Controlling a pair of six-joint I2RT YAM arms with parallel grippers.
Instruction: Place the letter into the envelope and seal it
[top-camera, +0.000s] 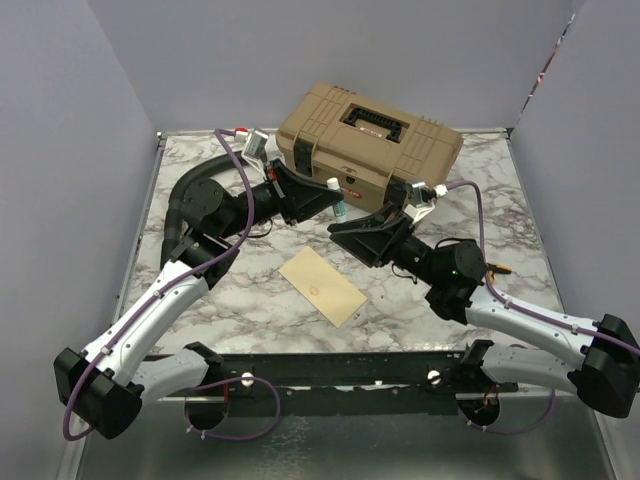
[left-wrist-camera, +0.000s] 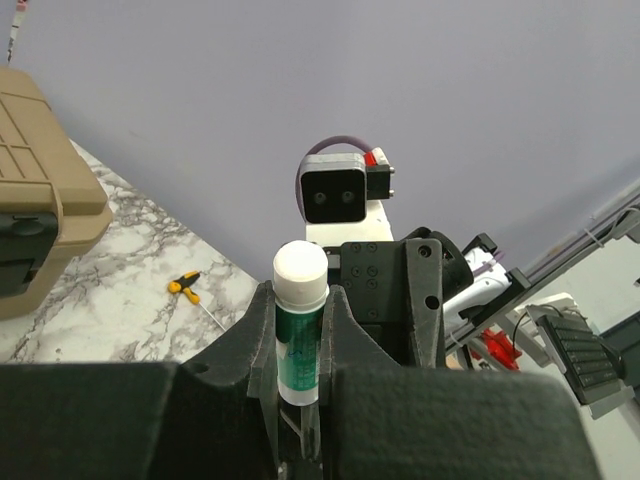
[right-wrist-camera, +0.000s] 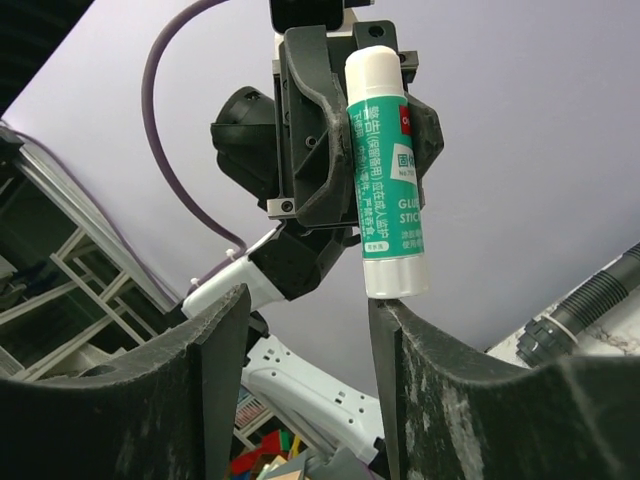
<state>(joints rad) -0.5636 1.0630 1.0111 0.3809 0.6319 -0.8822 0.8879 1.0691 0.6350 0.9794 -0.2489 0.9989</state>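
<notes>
A pale yellow-tan envelope (top-camera: 322, 286) lies flat on the marble table in front of both arms, with no gripper touching it. The letter is not in view. My left gripper (top-camera: 335, 203) is raised behind the envelope and shut on a green and white glue stick (top-camera: 336, 196), its white cap sticking out past the fingers. The left wrist view shows the glue stick (left-wrist-camera: 300, 340) clamped in the left gripper (left-wrist-camera: 300, 300). My right gripper (top-camera: 355, 225) is open and empty just below it. In the right wrist view (right-wrist-camera: 308, 300) the glue stick (right-wrist-camera: 388, 170) hangs over the right fingertip (right-wrist-camera: 385, 310).
A tan toolbox (top-camera: 370, 140) with a black handle stands at the back of the table, close behind the left gripper. A small yellow-handled screwdriver (top-camera: 497, 270) lies on the table at the right. Grey walls close in the table's sides and back.
</notes>
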